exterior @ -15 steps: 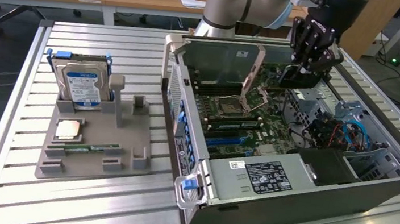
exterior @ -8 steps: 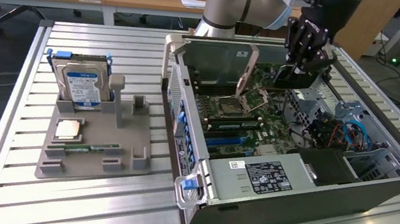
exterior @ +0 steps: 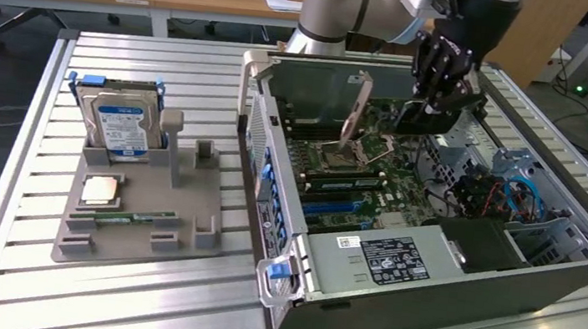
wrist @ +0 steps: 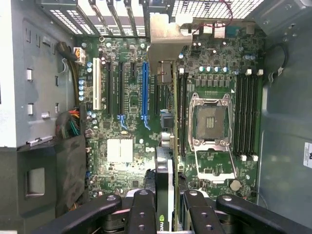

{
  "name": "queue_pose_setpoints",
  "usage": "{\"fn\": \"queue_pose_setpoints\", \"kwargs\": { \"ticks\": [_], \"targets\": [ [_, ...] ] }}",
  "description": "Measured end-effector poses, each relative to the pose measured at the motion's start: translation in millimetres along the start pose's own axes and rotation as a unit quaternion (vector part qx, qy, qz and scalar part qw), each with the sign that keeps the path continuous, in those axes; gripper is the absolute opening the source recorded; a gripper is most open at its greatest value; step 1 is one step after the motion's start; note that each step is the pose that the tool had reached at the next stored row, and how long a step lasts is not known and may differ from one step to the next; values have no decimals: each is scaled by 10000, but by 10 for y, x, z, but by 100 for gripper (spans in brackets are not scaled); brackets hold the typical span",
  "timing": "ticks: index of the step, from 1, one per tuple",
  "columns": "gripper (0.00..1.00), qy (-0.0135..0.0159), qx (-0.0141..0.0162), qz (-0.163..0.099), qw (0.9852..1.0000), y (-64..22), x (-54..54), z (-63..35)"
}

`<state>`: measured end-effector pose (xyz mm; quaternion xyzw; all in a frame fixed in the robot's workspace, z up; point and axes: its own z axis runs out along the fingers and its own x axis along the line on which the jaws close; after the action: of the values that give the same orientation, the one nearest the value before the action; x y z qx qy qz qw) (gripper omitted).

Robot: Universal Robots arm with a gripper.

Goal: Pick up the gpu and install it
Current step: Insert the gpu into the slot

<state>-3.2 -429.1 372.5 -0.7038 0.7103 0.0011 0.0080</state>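
Black linkage fingers (wrist: pixel 141 204) sit closest on my wrist feed, and the gripper (wrist: pixel 165 200) is clamped on the gpu (wrist: pixel 165 165). I am looking at the card edge-on: a thin board running away from the pads to its pale metal bracket (wrist: pixel 168 34), near the case's slotted rear wall. On the exterior view the gripper (exterior: pixel 436 104) hangs inside the open computer case (exterior: pixel 425 290), over the far part of the motherboard (exterior: pixel 348 180), with the gpu (exterior: pixel 417 119) gripped by its upper edge. I cannot tell from here whether its lower edge touches the board, but I judge it not yet seated. So I read the pick-up as done and the install as the step in hand. In the wrist view the card's edge lies just beside the long blue slot (wrist: pixel 145 92), between that slot and the empty processor socket (wrist: pixel 209 122), rather than directly over the blue one. Which slot it is meant for I cannot tell. Seating it, in my judgement, calls for a small sideways correction so the connector edge sits right above its slot, with the bracket square to the rear opening. Then it needs a straight, gentle descent, since any tilt could jam the edge against the slot wall. On the exterior view's left, well apart from the case, the grey holder (exterior: pixel 127 245) has the silver hard drive (exterior: pixel 123 127) upright at its far end.
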Motion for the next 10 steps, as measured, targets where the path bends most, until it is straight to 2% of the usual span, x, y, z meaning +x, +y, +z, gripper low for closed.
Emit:
{"fn": "queue_pose_setpoints", "kwargs": {
  "ticks": [7,10],
  "targets": [
    [27,-31,-1,-1,10000,27,26,72],
    [27,-35,-1,0,10000,34,52,93]
  ]
}}
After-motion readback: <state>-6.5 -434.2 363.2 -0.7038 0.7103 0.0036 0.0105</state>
